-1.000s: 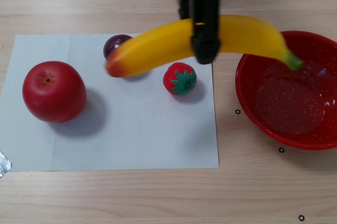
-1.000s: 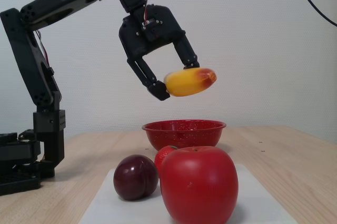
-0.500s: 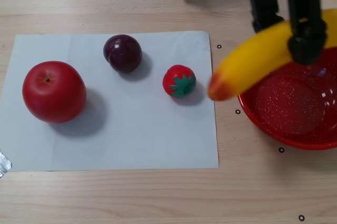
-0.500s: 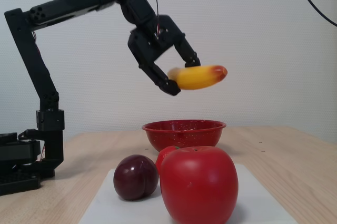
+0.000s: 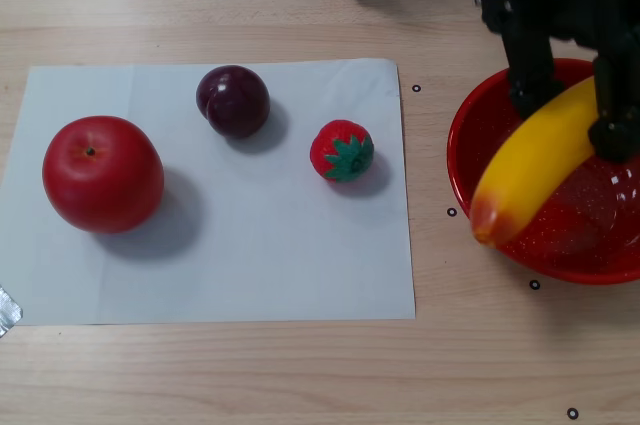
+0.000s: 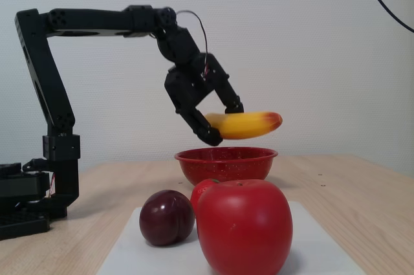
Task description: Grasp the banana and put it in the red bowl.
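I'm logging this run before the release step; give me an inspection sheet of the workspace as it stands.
Surface: light wooden table with a white paper sheet and small ring marks near the bowl.
Job's things: banana held in the air above the red bowl; its orange-red end overhangs the bowl's rim in the other view.
Clutter: red apple, plum and strawberry on the sheet, apart from each other.
Grippers: tool shut on the banana.
Cables: thin wire looping at the wrist; a dark cable at the top right of the fixed view.
Surroundings: plain white wall.
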Robot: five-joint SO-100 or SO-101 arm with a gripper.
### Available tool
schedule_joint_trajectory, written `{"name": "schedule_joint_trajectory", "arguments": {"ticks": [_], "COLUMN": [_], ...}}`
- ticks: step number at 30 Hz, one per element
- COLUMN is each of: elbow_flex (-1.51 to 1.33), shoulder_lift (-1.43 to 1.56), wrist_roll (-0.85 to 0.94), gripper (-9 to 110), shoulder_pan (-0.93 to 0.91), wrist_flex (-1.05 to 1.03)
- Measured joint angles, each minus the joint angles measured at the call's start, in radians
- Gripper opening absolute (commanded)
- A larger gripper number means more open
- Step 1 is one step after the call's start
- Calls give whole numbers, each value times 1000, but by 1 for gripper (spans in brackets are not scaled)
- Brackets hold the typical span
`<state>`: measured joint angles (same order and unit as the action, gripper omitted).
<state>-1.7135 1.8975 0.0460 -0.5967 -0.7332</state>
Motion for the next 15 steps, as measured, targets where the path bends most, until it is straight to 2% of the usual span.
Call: {"name": "schedule_joint_trajectory", "arguments": {"ticks": [9,15], "elbow_flex": [-21,-20], "shoulder_lift": [-26,-26], "wrist_roll": [-57,-57], "gripper": [29,31], "shoulder_pan": [-8,-28], "wrist_flex": [25,-57]}}
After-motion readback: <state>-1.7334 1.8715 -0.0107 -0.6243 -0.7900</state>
